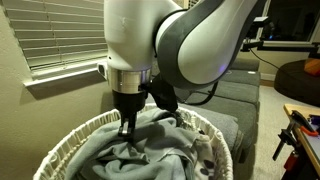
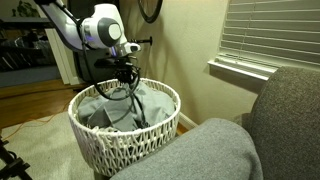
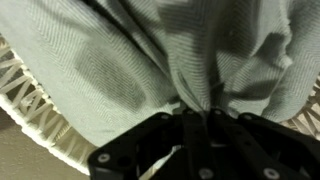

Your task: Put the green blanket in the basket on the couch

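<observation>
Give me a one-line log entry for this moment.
gripper: down in basket, jaws apparently pinching a fold | green blanket: rumpled inside basket | couch: beside basket

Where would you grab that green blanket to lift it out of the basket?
Pinch a raised fold near the middle of the green blanket, coming straight down from above. Its loose rumples stand up, and the wicker wall of the basket rings it, leaving only the top open. The gripper pinches a fold there.
</observation>
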`<state>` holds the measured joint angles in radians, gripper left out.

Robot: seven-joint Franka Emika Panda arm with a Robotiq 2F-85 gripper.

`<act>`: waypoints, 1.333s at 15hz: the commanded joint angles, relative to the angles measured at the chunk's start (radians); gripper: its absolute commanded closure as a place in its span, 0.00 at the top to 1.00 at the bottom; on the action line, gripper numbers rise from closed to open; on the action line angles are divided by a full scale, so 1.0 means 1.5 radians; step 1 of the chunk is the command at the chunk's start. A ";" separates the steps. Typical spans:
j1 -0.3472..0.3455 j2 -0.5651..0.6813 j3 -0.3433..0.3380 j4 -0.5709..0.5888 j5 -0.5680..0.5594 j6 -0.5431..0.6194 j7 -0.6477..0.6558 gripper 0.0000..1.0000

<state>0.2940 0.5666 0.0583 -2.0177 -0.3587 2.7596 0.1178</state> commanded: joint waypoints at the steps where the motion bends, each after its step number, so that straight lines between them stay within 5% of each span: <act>1: 0.039 -0.081 -0.050 -0.067 -0.011 0.014 0.055 0.02; 13: 0.120 -0.271 -0.167 -0.177 -0.231 -0.079 0.341 0.02; 14: 0.080 -0.282 -0.130 -0.183 -0.254 -0.097 0.364 0.02; 20: 0.001 -0.323 -0.071 -0.217 -0.233 -0.152 0.389 0.02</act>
<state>0.3581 0.1574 -0.0932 -2.2830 -0.7090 2.5756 0.6639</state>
